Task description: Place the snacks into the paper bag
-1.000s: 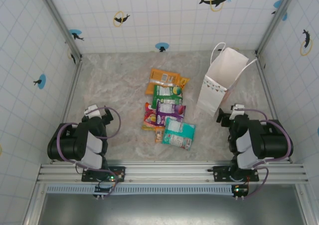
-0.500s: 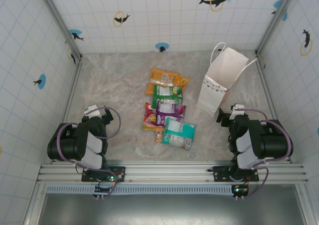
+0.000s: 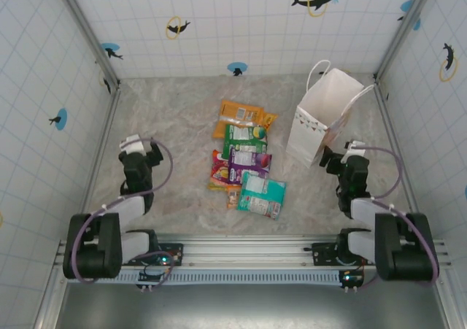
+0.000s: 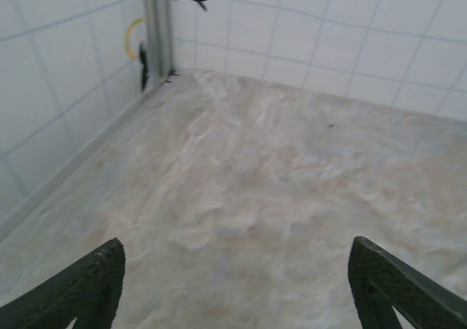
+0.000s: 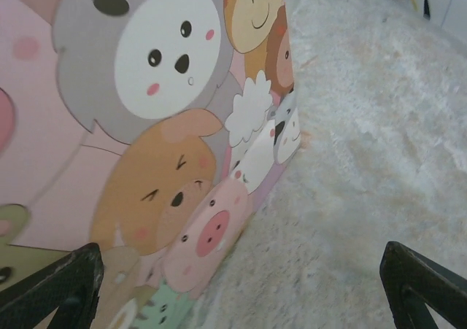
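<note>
**Top external view.** Locate the paper bag (image 3: 321,117). It stands upright with its mouth open. The snacks lie in an overlapping cluster on the table (image 3: 175,117), apart from the bag on its left-arm side. From farthest to nearest, they are the orange packet (image 3: 239,113), green packet (image 3: 244,134), purple packet (image 3: 248,160), red-yellow packet (image 3: 217,170) and teal packet (image 3: 261,195). The right gripper (image 3: 337,160) sits just beside the bag's near face. The left gripper (image 3: 139,157) is well apart from the bag, beyond the cluster.

**Left wrist view.** The left gripper (image 4: 233,300) has its fingers (image 4: 84,289) spread wide over bare table, with nothing between them. You see neither the bag nor a packet here.

**Right wrist view.** The bag's cartoon-animal face (image 5: 146,125) stands close ahead. The right gripper (image 5: 241,300) has its fingers (image 5: 423,289) apart and holds nothing.

**Progress.** Treat the task as not started. Every visible packet lies outside the bag and neither gripper carries one. All of the picking and placing is left to do.
</note>
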